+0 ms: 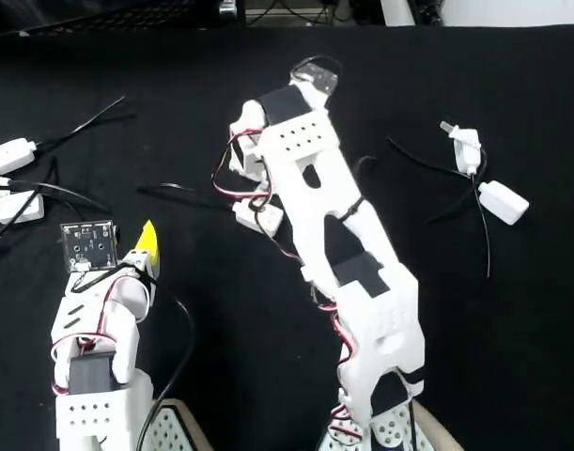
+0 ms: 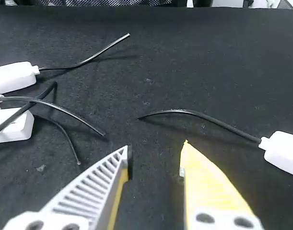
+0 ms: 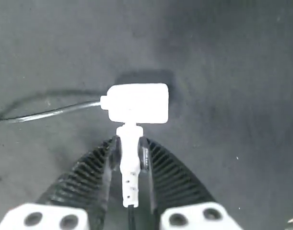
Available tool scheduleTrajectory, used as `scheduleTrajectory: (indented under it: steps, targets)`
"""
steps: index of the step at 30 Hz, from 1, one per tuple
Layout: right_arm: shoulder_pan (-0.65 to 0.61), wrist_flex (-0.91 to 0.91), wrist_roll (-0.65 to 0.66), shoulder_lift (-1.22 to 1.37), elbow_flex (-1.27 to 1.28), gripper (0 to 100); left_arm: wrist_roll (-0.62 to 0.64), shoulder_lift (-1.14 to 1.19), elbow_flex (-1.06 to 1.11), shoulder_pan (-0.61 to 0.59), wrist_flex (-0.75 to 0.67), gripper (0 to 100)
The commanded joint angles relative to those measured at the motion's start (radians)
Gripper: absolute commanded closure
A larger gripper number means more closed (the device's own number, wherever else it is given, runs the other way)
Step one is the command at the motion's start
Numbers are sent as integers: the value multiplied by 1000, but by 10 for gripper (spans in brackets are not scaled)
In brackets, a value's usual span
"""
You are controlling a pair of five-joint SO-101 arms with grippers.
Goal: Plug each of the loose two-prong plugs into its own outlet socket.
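Soft, even light from above falls on the matte black table (image 1: 512, 310), the white arm shells (image 1: 301, 141) glare pale against it, and in the right wrist view the white socket (image 3: 138, 102) throws only a faint, diffuse shadow close along one side.

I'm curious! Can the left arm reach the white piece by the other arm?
Probably yes: its claw is open, bare table lies between, though the right arm holds a white plug there.

A high camera looks down over the black table (image 1: 512, 357); each wrist camera peers closely past its jaws.
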Motion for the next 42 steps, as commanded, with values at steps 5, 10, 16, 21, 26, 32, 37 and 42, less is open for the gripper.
scheduleTrajectory:
  steps: [5,10,16,21,26,32,37,42]
  targets:
    - [-15,2,-58,-10,73,986,8,-2,15,-7,2,816]
    - [-12,-6,-52,31,79,986,8,-2,15,-7,2,816]
    - [18,-2,-52,127,67,986,8,-2,15,-8,2,816]
    - [32,5,-3,137,-36,986,9,-2,15,-7,2,816]
    - [32,11,5,137,-88,986,8,-2,15,-5,2,816]
    - [32,11,25,139,-90,985,8,-2,15,-5,2,816]
    - [31,11,52,139,-87,985,8,-2,15,-4,2,816]
    - [25,11,52,139,-87,985,8,-2,15,-4,2,816]
